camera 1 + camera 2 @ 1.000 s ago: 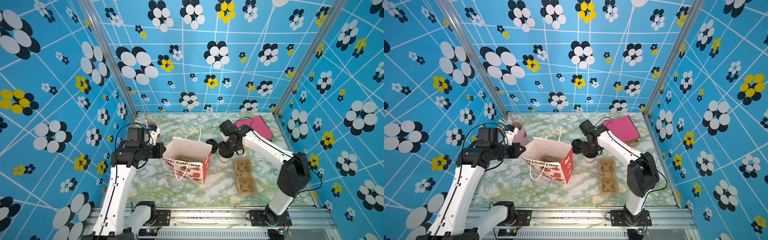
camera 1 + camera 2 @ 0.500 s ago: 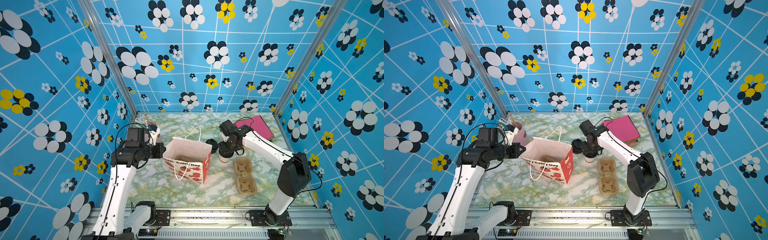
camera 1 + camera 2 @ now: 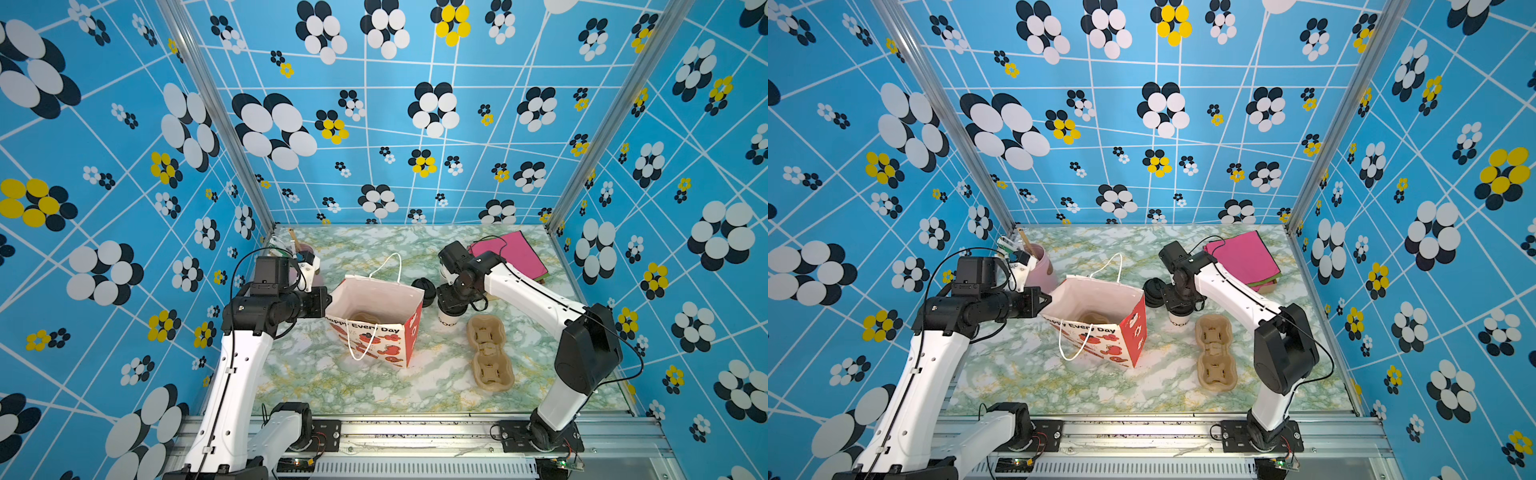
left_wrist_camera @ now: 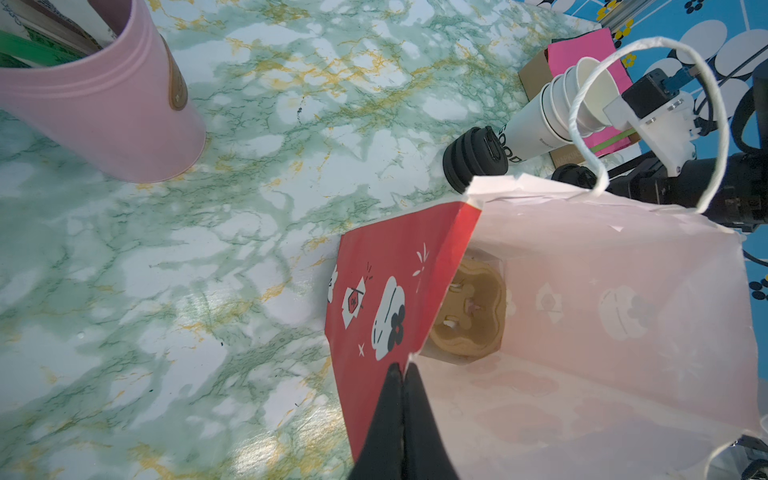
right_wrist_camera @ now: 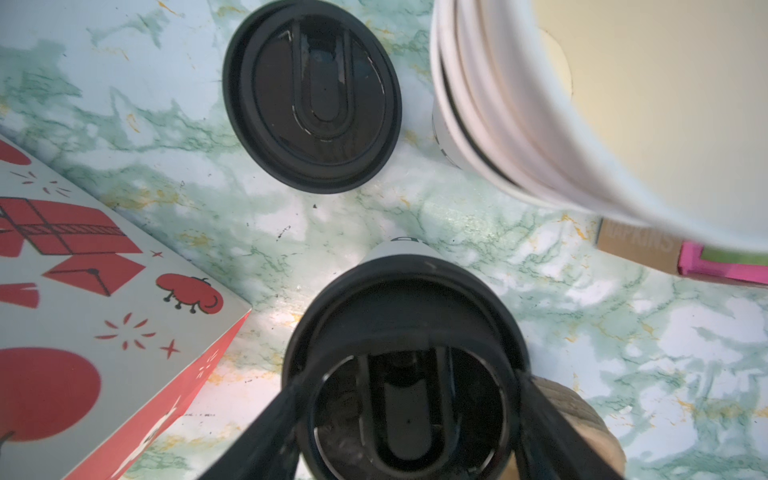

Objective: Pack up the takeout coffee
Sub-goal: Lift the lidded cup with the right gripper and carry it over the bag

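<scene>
Takeout coffee (image 3: 448,322) stands upright on the marbled surface (image 3: 316,374) in both top views. It is just beside the open paper bag (image 3: 374,332) and under the right jaws, which reach down over its top, while the left jaws meet the bag's rim on the far side. From the left wrist, the left jaws are closed tight on the bag's red edge. From the right wrist, the right jaws stand wide astride the black lid (image 5: 409,374), fingers (image 5: 270,436) at its rim; whether they press it I cannot tell.
</scene>
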Available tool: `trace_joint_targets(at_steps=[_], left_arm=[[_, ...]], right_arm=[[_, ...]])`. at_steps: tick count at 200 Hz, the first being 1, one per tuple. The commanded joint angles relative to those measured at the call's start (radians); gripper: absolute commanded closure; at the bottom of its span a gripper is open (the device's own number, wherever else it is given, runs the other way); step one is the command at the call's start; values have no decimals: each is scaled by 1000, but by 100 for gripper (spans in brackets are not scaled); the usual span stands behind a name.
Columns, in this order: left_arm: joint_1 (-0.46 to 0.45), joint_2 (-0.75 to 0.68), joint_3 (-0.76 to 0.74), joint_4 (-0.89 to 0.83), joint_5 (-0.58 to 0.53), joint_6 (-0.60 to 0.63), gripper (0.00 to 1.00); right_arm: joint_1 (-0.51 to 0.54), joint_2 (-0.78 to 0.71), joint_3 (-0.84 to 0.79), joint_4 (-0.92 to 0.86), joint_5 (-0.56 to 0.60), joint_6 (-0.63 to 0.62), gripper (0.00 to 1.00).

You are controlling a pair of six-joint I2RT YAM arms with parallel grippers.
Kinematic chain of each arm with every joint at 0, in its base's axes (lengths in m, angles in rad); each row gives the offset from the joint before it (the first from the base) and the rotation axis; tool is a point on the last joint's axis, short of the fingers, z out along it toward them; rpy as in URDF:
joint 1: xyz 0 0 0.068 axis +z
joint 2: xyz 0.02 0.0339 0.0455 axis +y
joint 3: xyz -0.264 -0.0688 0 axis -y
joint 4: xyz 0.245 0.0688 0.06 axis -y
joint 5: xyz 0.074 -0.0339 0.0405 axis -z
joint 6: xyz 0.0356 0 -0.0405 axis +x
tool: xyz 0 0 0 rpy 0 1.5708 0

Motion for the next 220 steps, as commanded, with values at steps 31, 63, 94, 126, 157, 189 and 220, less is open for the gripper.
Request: trace_joint_targets(at_steps=[31,63,94,126,157,189,220], left_arm=[[9,-6,-16,-20,-3,1,95],[8,-5,-16,-18,0,0,95],[9,-6,-17,-19,0,0,95],[9,-6,-21,-16,3,-2,95],[8,-6,-21,-12,6,-5,95],[8,-7,-23,-11,9,-6,95],[9,-8,-26,-9,11,-8,95]], right_arm=[[-5,12,-16,-41,-8,0,33],[-6,-30,-1,-51,1,0,35],[-6,-74,19,-81,9,0,36],[-5,-131,45,-113,19,-3,37],[-5,-188,98,-155,15,-7,38],[-4,-242,195,-196,-18,-6,39],[1,-286,287,-211,-73,6,40]])
